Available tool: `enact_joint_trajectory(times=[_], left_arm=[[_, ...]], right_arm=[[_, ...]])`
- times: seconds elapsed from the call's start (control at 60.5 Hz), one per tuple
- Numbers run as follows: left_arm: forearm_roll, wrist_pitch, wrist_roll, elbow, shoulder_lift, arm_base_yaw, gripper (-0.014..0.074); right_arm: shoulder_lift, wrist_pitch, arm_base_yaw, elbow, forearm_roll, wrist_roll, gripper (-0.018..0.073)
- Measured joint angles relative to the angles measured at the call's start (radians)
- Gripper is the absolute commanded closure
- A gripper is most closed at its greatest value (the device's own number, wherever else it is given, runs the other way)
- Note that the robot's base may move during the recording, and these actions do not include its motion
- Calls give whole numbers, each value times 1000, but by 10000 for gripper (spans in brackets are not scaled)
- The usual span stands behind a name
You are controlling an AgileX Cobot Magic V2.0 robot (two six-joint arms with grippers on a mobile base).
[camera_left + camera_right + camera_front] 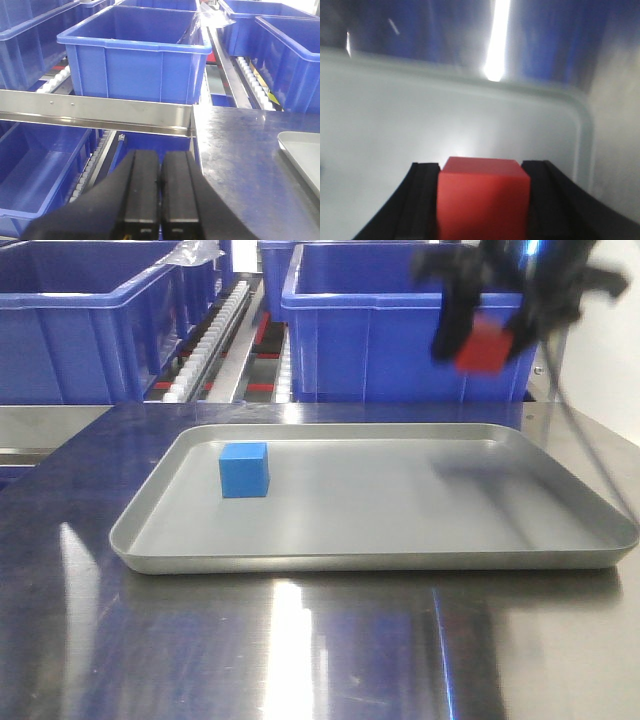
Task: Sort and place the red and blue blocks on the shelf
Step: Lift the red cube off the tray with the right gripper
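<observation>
The right end effector clamps the red block between its fingers, in the air above the far right corner of the tray. The left end effector, closed on nothing, is left of the tray, facing the shelf. The blue block sits in the tray's left part.

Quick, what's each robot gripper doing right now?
Left gripper: shut, empty.
Right gripper: shut on the small bright red cube.
</observation>
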Motion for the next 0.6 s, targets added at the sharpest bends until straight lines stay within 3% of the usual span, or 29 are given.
enact_joint_trajectory(times=[0.215, 0.595], left_arm=[[0, 0, 0, 0, 0, 0, 453], [0, 0, 0, 0, 0, 0, 453]], right_arm=[[-219, -79, -39, 64, -35, 0, 498], [-717, -152, -272, 492, -77, 0, 498]])
